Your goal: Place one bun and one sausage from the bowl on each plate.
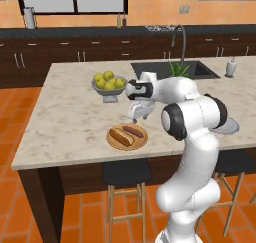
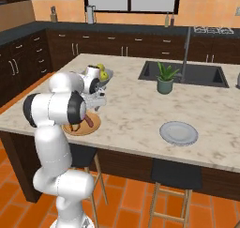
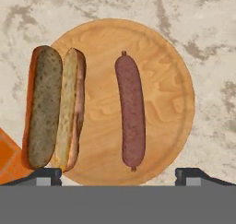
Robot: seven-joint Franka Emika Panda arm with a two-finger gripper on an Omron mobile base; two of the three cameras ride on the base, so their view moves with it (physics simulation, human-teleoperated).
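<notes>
Tabletop [image 1: 65, 117] — broad pale marble island, sink at the far side. Grey footed bowl of fruit [image 1: 108, 87] just behind my arm. Grey-white plate [image 2: 178, 133] sits bare near the front edge, well apart from the wooden plate [image 3: 170, 80]. Wooden plate carries one bun [image 3: 53, 110] and one sausage [image 3: 130, 110], lying side by side, apart. My gripper [image 1: 136, 118] hangs just above them, jaws wide, holding nothing.

Risks: the bun overhangs the plate's rim near the tabletop edge — a careless lift-off could nudge it over. The sausage is round and could roll if brushed.

Hidden: I cannot find the dark wooden bowl. My arm covers part of each plate in the base views.
</notes>
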